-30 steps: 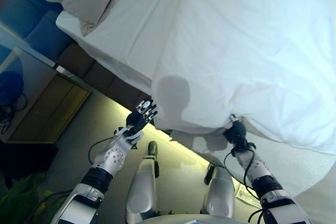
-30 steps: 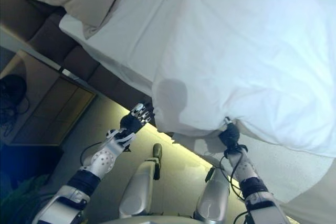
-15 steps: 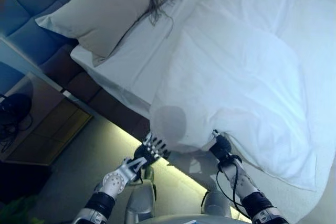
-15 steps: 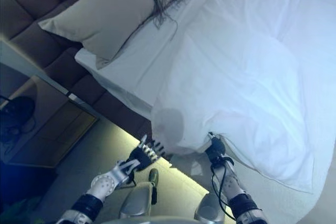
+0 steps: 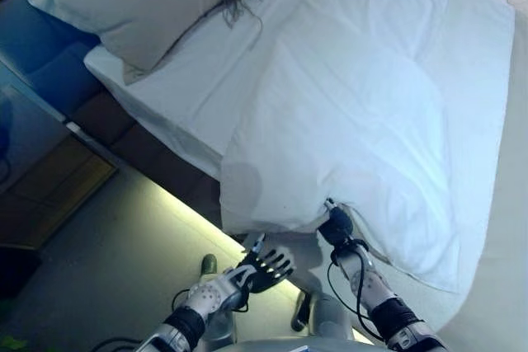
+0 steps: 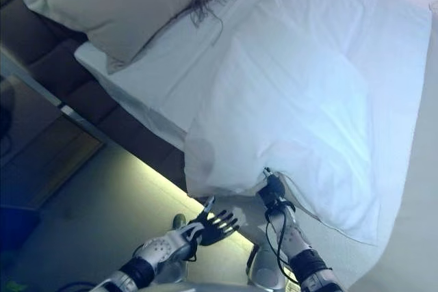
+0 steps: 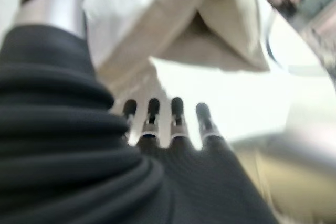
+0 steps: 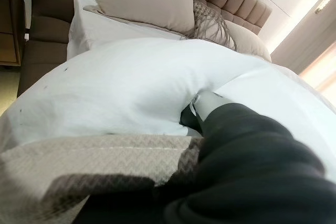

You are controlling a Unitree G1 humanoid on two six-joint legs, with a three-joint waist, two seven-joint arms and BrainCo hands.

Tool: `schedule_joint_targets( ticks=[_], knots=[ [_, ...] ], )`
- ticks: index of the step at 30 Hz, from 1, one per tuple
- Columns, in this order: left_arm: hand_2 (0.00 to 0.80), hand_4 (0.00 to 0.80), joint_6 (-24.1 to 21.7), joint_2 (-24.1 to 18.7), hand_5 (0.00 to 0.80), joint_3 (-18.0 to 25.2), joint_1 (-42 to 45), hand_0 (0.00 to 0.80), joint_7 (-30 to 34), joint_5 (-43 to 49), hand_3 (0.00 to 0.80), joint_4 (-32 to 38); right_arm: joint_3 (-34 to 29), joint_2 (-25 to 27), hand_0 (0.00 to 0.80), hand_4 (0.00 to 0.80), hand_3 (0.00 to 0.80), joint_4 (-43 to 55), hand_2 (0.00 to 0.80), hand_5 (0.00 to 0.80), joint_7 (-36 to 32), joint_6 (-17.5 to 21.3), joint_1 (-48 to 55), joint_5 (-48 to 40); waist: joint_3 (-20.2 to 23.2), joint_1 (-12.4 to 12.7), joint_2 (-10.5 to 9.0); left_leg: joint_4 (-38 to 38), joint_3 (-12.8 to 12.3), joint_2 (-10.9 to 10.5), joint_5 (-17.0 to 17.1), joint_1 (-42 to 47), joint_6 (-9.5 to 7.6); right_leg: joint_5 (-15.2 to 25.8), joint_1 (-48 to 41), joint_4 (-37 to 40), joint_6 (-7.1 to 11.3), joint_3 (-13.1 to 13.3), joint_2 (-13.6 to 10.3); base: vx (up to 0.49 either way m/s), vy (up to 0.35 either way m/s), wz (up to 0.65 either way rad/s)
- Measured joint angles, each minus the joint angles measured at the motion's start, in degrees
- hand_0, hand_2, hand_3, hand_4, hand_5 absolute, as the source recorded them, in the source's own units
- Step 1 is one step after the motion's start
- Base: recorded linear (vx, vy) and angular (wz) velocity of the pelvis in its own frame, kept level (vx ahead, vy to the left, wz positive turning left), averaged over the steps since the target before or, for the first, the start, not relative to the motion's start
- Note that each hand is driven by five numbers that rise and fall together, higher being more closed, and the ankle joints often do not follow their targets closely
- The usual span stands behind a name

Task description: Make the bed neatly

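Right robot hand [image 5: 334, 225] pinches the duvet [image 5: 371, 113] edge, left robot hand [image 5: 266, 265] splayed empty below; a one-sided tug could skew it.

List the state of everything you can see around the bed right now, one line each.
Duvet: spread over the bed, near edge bunched and lifted.
Pillow: lying at the headboard end, uncovered.
Sheet: bare between pillow and duvet.
Right robot hand: at the duvet edge, fingers buried in the cloth.
Left robot hand: open, fingers spread, below the duvet edge, holding nothing.
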State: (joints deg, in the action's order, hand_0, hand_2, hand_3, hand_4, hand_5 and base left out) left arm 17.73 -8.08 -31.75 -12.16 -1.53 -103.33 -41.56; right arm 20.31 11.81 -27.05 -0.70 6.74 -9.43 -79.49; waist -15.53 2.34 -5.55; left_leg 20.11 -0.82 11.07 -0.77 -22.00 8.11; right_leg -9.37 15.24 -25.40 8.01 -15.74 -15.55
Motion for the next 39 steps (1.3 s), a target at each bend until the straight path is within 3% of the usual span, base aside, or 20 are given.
schedule_joint_targets(
  ticks=[3,8,20,29,39],
  knots=[
    [0.0,0.0,-2.28,0.38,0.0,-0.82,-3.0,0.0,-0.49,-6.13,0.0,0.34,0.51,-0.09,0.8,0.8,0.8,1.31,0.8,0.8,0.02,0.39,-1.38,0.0,-1.79,-0.07,-0.71,1.44,-0.48,0.25,-0.77,-0.84,-0.11,0.19,1.02,-0.61,0.01,0.78,-0.01,0.003,0.03,-0.14],
    [0.0,0.0,-4.51,0.75,0.0,-0.77,-3.15,0.0,-0.61,-7.81,0.0,1.38,1.01,-0.13,0.8,0.8,0.8,2.44,0.8,0.8,0.05,0.39,-1.6,0.01,-2.13,-0.33,-0.86,1.99,-0.78,0.26,-1.6,-0.84,-0.07,0.24,1.47,-0.66,0.13,1.47,-0.05,0.055,0.033,-0.09],
    [0.0,0.0,-4.4,2.79,0.0,-1.37,-2.52,0.0,-2.61,-7.86,0.0,1.92,1.1,-0.24,0.8,0.8,0.8,4.67,0.8,0.8,2.12,0.39,-1.58,0.05,-3.3,-1.58,-0.94,5.08,-1.47,0.01,-3.59,-0.88,-0.55,-0.28,1.23,-2.19,0.7,2.45,-0.84,0.036,0.008,-0.01],
    [0.0,0.0,-4.77,3.14,0.0,-3.62,-2.2,0.0,-1.92,-7.88,0.0,1.9,0.97,-0.15,0.8,0.8,0.8,6.56,0.8,0.8,2.18,0.89,-3.7,0.1,-5.06,-2.06,-1.16,9.48,-1.53,-0.26,-3.89,-7.07,-1.19,-0.51,8.18,-6.96,0.56,4.29,-1.73,-0.069,0.008,-0.02],
    [0.0,0.0,-12.92,3.74,0.0,-4.22,-5.12,0.0,2.0,-8.23,0.0,3.11,1.15,0.28,0.8,0.8,0.8,9.9,0.8,0.8,2.56,0.95,-7.26,0.03,-6.95,-3.25,-2.51,12.06,-2.1,0.11,-3.85,-12.17,-1.57,-0.15,14.56,-9.6,0.42,6.17,-1.69,-0.059,0.0,-0.07]
  ],
)
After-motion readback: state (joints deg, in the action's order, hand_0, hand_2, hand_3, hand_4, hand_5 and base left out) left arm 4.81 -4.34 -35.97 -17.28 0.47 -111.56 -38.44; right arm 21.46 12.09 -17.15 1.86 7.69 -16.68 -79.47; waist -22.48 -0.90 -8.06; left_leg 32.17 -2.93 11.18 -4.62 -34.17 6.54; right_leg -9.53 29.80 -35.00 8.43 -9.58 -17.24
